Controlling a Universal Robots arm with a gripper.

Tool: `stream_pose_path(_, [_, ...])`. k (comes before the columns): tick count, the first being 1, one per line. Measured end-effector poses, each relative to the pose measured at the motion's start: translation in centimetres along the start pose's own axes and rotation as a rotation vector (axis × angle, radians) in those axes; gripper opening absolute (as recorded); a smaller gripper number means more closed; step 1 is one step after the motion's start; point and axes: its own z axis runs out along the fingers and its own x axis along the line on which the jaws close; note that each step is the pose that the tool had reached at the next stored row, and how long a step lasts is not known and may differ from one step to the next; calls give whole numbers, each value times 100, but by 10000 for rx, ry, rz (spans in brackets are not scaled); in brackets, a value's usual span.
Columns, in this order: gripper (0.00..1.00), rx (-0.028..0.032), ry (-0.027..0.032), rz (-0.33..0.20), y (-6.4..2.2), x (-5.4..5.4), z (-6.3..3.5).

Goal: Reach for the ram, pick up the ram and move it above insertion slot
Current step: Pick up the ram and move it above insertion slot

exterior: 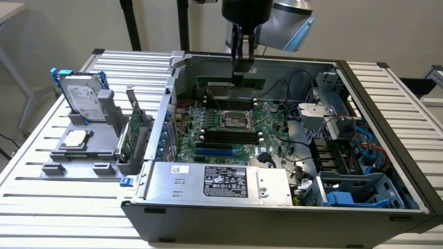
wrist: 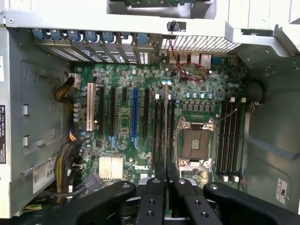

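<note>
- The black metal gripper [exterior: 239, 77] is clamped on the ram [exterior: 231, 81], a long thin green circuit-board stick.
- It hangs edge-down above the green motherboard [exterior: 232, 127] inside the grey steel computer case [exterior: 277, 218].

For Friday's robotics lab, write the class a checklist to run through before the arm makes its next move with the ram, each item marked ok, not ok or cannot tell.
1. Ram held by the end effector: ok, a green stick hangs below it.
2. Ram lifted clear of the motherboard: ok.
3. Ram over the open case, above the board's far edge: ok.
4. Memory slots free of sticks: ok, they look empty.
5. Ram lined up with one slot: cannot tell.
6. Cables clear of the ram: cannot tell, some run near.
</note>
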Motion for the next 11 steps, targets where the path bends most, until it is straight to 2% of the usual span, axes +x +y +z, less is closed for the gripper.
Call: stream_pose_path(11, [13, 2, -1, 119, -53, -193, 59])
